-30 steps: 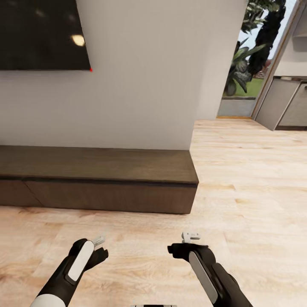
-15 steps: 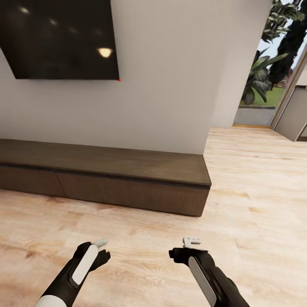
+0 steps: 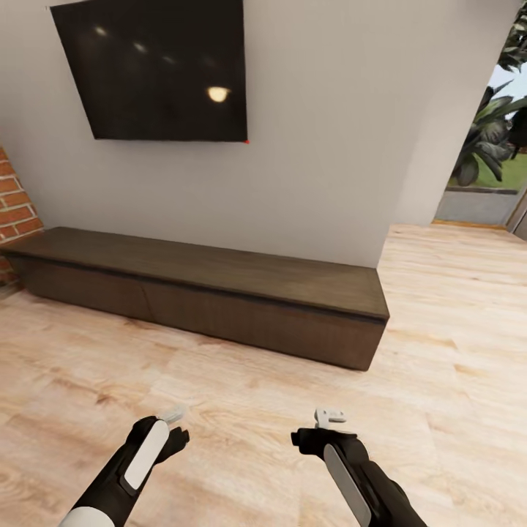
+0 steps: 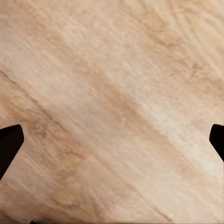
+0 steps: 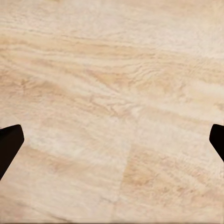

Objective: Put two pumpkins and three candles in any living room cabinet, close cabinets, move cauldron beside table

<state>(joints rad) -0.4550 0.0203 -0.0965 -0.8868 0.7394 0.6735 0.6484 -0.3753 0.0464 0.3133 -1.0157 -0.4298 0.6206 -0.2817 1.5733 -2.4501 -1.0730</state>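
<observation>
From my head camera I had the cabinet (image 3: 219, 296) ahead of me, a long low dark-brown unit set against the pale wall (image 3: 329, 146), running from the brick corner (image 3: 15, 197) on my left to just short of the opening where garden plants (image 3: 498, 139) showed. Both of its drawer fronts sat flush and shut, and its flat top was bare. A dark screen (image 3: 157, 69) hung on the wall above it. A stretch of light wood floor (image 3: 241, 395) lay between me and the cabinet, and both arms were held low over that floor, well apart from the unit. My left tool (image 3: 173, 423) pointed forward and a little inward; through its wrist camera I saw its two dark fingertips (image 4: 9, 142) at opposite edges of the picture, spread wide with nothing but floorboards between them. My right tool (image 3: 328, 420) was the same: fingertips (image 5: 9, 140) far apart, holding nothing, over plain planks. Neither tool touched anything.
</observation>
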